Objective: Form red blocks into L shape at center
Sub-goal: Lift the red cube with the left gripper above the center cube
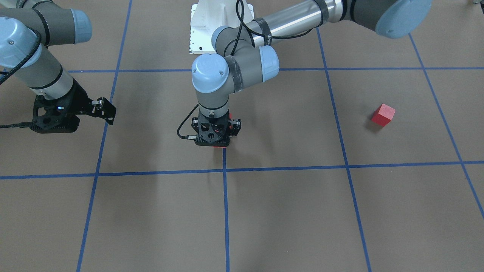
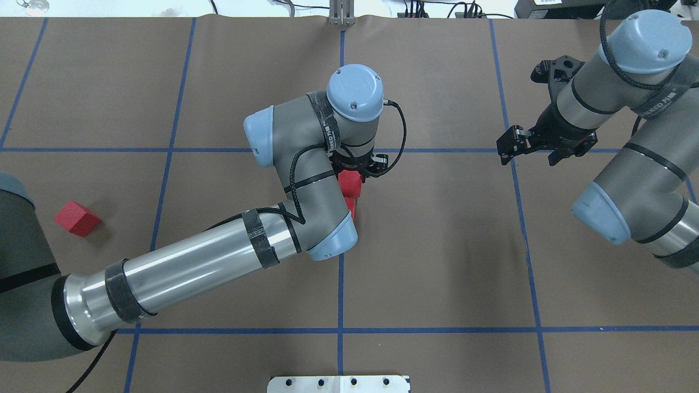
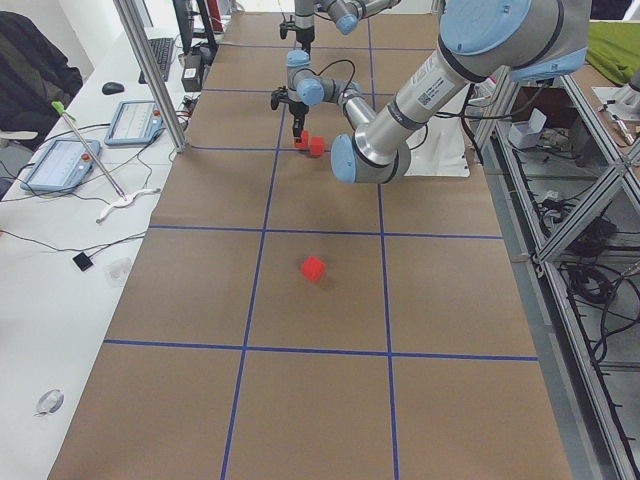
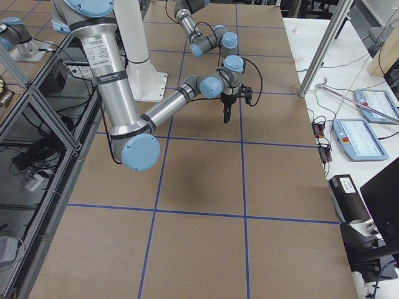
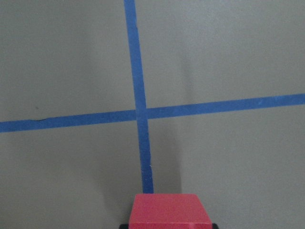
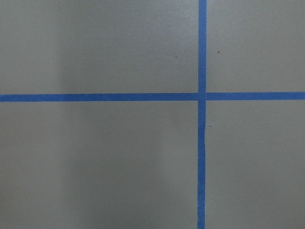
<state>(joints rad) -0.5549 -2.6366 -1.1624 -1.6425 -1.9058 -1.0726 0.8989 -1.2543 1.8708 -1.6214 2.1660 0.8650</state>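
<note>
- left gripper (image 1: 213, 139) pinching a red block (image 5: 167, 210) right on the middle blue line (image 1: 225, 211); second red block (image 2: 351, 208) just beside it
- third red block (image 1: 383, 115) well off that line, robot's left side
- right gripper (image 1: 105, 110) spread open, well off the line on the other side

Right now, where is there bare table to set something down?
Bare: the squares along the operators' edge and the square between the middle line and the right arm. Crowded: the center, where the left arm's jaws grip a red block beside another.
</note>
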